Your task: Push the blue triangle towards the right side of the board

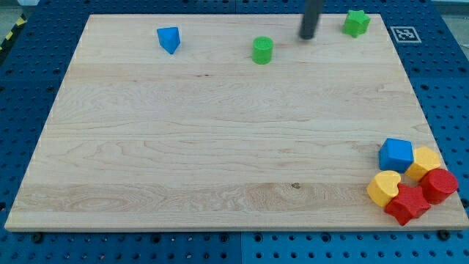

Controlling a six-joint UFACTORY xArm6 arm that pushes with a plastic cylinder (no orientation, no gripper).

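Note:
The blue triangle (pixel 169 39) lies near the view's top left of the wooden board (pixel 220 147). My tip (pixel 305 37) is at the view's top, right of centre, far to the right of the blue triangle and not touching it. A green cylinder (pixel 262 50) stands between the triangle and my tip, just left of the tip. A green star (pixel 357 23) lies right of the tip near the top edge.
A cluster sits at the view's bottom right corner: a blue cube (pixel 396 155), a yellow hexagon-like block (pixel 425 161), a yellow heart (pixel 384 188), a red cylinder (pixel 439 185) and a red star (pixel 407 204). A tag marker (pixel 404 34) lies off the board's top right.

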